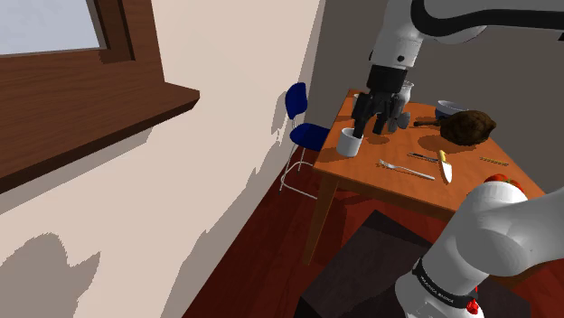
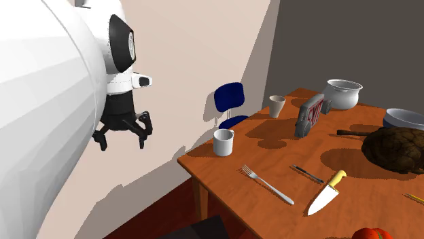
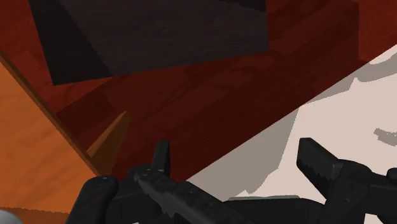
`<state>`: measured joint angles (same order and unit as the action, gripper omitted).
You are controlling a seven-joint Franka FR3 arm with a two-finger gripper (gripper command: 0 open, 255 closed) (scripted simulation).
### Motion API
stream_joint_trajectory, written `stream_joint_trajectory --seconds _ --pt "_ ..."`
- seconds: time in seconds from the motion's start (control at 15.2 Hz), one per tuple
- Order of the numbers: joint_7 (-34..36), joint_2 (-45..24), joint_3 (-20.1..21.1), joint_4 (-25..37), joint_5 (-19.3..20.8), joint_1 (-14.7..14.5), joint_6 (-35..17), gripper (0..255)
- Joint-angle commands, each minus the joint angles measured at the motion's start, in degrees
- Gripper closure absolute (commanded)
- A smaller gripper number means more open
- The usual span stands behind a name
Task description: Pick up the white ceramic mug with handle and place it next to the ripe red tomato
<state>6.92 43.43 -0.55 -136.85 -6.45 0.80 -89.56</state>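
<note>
A white mug (image 1: pixel 349 141) with a handle stands near the corner of the orange wooden table (image 1: pixel 398 185), close to the wall. My black gripper (image 1: pixel 368 125) hangs higher up and to one side of it, open, with nothing between the fingers. In the second exterior view the mug (image 2: pixel 223 142) sits at the table's left corner and the gripper (image 2: pixel 122 141) appears up and to its left. The red tomato (image 2: pixel 372 233) lies at the table's near edge, far from the mug; in the shoulder view the tomato (image 1: pixel 502 183) is partly hidden by my arm. The wrist view has the gripper (image 3: pixel 238 162) over floor, wall and table edge.
On the table lie a fork (image 2: pixel 266 184), a yellow-handled knife (image 2: pixel 326 193), a dark brown lump (image 2: pixel 397 149), a grey and red object (image 2: pixel 311 114), a small cup (image 2: pixel 276 106), a pot (image 2: pixel 342 94) and a bowl (image 2: pixel 406 119). A blue chair (image 2: pixel 230 98) stands behind.
</note>
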Motion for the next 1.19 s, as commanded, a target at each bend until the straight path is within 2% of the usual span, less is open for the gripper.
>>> stream_joint_trajectory --seconds 0.0,0.59,1.12 --pt "0.0 0.0 0.0 0.0 0.0 0.0 0.0 0" --pt "-9.1 -11.4 -7.0 0.5 6.2 3.5 -10.5 0" --pt "-16.5 -24.8 -12.9 5.5 8.9 5.7 -19.0 0"
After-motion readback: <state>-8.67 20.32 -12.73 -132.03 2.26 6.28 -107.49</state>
